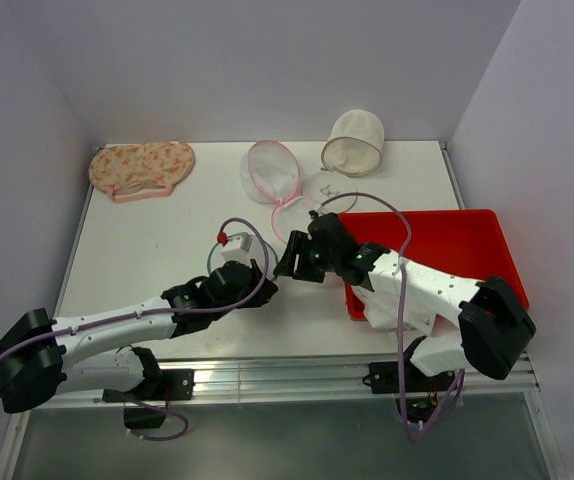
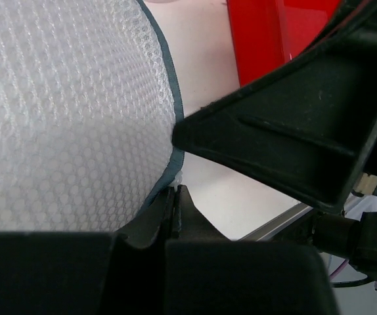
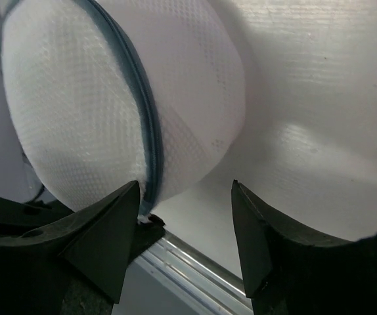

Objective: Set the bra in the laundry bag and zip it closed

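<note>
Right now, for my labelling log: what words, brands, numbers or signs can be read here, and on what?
None can be read. The laundry bag is plain white mesh with a blue-grey zipper rim; the red bin, peach floral bag and pink-rimmed mesh bag show no print.

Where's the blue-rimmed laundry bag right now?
The laundry bag is held up front-centre above the table, between the left gripper and right gripper, just left of the red bin; top view mostly hides it, wrist views show its mesh dome.
</note>
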{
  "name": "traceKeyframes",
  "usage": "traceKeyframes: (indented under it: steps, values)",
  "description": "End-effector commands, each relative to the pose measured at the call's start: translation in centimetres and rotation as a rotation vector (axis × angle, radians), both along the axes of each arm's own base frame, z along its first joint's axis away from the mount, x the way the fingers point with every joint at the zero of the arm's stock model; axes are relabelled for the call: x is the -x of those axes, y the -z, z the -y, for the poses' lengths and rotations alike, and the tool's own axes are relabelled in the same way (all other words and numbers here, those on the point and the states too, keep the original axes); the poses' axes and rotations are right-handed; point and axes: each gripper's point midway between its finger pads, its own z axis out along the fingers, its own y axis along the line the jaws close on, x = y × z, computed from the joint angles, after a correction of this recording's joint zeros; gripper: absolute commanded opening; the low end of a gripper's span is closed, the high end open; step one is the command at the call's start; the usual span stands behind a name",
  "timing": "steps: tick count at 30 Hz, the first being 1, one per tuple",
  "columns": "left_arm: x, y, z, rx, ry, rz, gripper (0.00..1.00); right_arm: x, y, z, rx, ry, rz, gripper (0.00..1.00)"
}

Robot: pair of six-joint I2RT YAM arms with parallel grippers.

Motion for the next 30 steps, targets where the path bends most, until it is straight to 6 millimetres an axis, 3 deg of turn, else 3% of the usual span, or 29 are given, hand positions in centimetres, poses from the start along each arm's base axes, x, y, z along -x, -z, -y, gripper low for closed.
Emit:
traceKeyframes:
  steps: [1, 9, 13, 14, 15, 17, 21, 30]
  values:
    - [-0.7, -3.0, 1.6, 0.068, 0.031, 0.055, 0.00, -1.8, -2.5, -2.3, -0.131, 0.043, 0.058, 0.65]
    - [-0.8, -3.1, 1.4, 0.076, 0.034, 0.053, 0.00, -2.0, -1.4, -3.7, -0.194, 0.047, 0.012, 0.58]
    - [-0.6, -3.0, 1.2, 0.070, 0.037, 0.048, 0.00, -2.3, -0.6, -3.8, -0.169, 0.047, 0.000, 0.32]
    - [-0.5, -2.7, 1.0, 0.065, 0.035, 0.045, 0.00, -2.6, -0.5, -3.7, -0.153, 0.044, 0.009, 0.19]
    - [-0.4, -2.5, 0.8, 0.059, 0.034, 0.041, 0.00, -3.3, -1.0, -3.7, -0.144, 0.050, 0.030, 0.13]
    - [-0.3, -2.7, 0.3, 0.065, 0.028, 0.043, 0.00, -4.0, -0.1, -2.8, -0.084, 0.050, 0.031, 0.06]
    - [0.4, -2.1, -1.5, 0.039, 0.009, 0.025, 0.00, -6.1, -0.2, -2.1, -0.038, 0.005, 0.066, 0.05]
    - [1.4, -0.3, -5.9, 0.010, -0.067, -0.012, 0.00, -7.9, 0.8, -0.9, 0.016, -0.098, 0.097, 0.03]
